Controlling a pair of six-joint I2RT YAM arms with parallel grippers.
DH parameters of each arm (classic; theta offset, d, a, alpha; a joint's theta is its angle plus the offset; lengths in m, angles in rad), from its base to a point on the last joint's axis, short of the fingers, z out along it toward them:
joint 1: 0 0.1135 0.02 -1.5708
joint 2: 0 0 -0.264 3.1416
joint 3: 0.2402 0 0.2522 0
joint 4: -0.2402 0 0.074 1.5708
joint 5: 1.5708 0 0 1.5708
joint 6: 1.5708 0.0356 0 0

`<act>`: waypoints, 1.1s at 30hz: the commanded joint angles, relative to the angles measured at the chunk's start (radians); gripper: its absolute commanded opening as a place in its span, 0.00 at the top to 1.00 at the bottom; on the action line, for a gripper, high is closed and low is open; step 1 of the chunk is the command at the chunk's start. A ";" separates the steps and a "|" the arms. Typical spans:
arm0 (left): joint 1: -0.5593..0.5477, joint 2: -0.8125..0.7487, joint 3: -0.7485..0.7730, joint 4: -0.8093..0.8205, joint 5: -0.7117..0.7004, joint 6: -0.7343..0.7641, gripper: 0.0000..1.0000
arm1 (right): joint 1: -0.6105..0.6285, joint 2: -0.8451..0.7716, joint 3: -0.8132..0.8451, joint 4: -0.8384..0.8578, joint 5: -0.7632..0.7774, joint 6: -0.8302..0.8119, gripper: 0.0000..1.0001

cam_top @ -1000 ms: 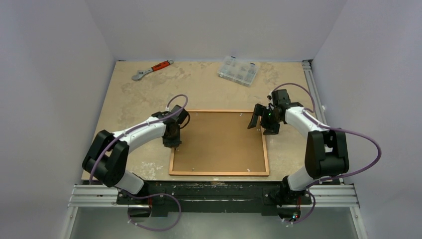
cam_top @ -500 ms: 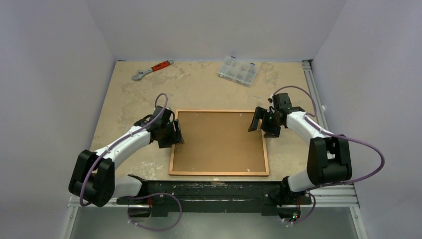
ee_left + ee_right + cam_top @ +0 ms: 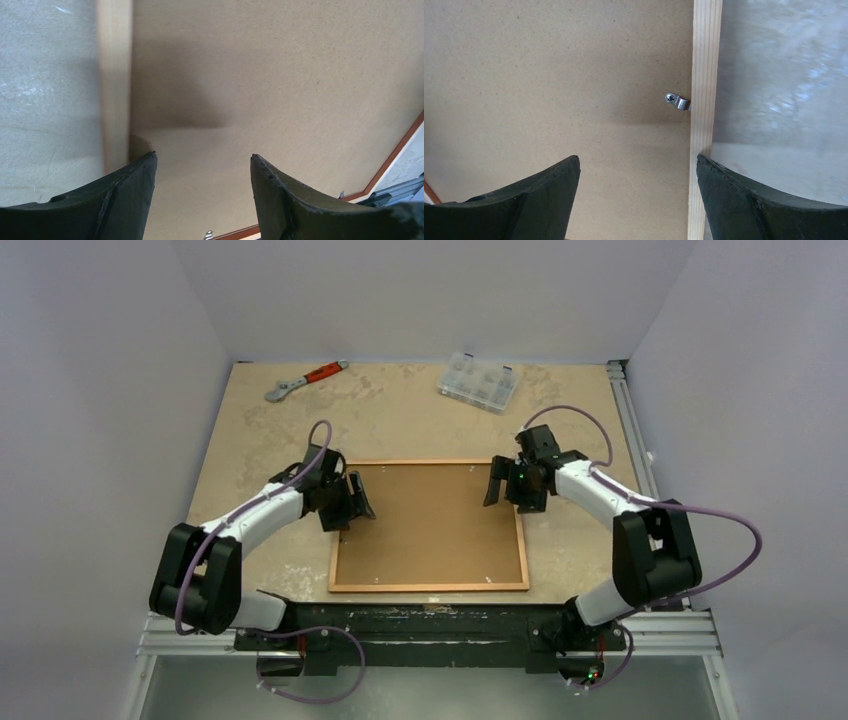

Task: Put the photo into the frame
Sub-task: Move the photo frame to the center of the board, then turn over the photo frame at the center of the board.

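Observation:
The frame lies face down in the middle of the table, pale wood side up, with the brown backing board set inside it. The photo is hidden. My left gripper hovers open over the frame's left rail and the board, with nothing between its fingers. My right gripper stands open over the upper right corner. In the right wrist view its jaws straddle the right rail, below a small metal clip screwed to the board.
An orange-handled wrench and a clear compartment box lie at the back of the table. An aluminium rail runs along the right edge. White walls close in on three sides.
My left gripper opened, came off the frame's left rail and drew back up the table. The right gripper moved left. The frame with its board slid a little to the left.

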 commanded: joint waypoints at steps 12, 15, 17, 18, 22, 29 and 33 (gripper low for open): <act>-0.006 -0.243 0.152 -0.273 -0.249 0.122 0.31 | 0.093 -0.049 0.018 -0.125 0.071 0.036 0.13; -0.061 -0.373 0.098 -0.246 -0.188 0.106 0.30 | 0.093 -0.097 -0.028 -0.171 0.133 0.041 0.16; -0.115 -0.431 0.067 -0.221 -0.156 0.086 0.30 | 0.093 -0.117 -0.068 -0.189 0.162 0.055 0.17; -0.153 -0.452 0.062 -0.217 -0.155 0.078 0.30 | 0.092 -0.127 -0.086 -0.190 0.179 0.063 0.17; -0.282 -0.498 0.042 -0.156 -0.131 0.038 0.29 | 0.090 -0.135 -0.144 -0.172 0.168 0.074 0.21; -0.505 -0.446 0.078 -0.110 -0.198 0.032 0.10 | 0.092 -0.131 -0.216 -0.101 0.044 0.088 0.52; -0.642 -0.368 0.117 -0.070 -0.267 0.047 0.06 | 0.093 -0.108 -0.235 -0.073 0.022 0.083 0.74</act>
